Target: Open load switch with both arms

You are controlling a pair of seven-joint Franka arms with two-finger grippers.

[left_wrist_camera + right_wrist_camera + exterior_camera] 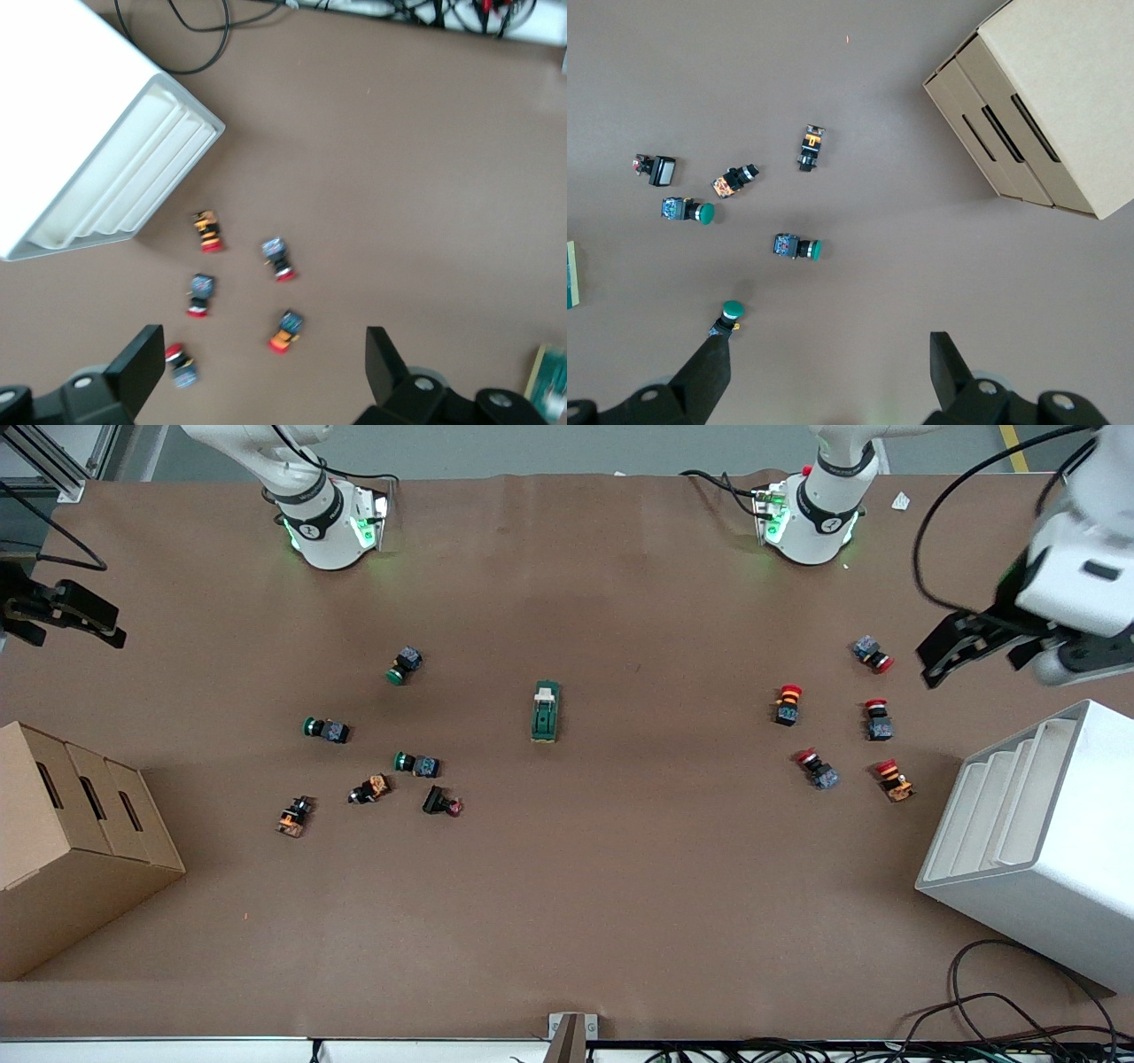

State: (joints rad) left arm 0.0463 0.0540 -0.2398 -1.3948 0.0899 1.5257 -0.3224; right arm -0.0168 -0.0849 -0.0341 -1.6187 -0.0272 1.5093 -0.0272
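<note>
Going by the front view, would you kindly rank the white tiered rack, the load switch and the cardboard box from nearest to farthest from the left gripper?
1. White tiered rack, at the left arm's end, near the left gripper.
2. Load switch, mid-table.
3. Cardboard box, at the right arm's end.

A brown worktop (620, 886) carries the load switch (546, 711) at its middle, green push-buttons (406, 665) toward the right arm's end, red push-buttons (788, 704) toward the left arm's end, a cardboard box (62, 841) and a white rack (1036, 824).
</note>
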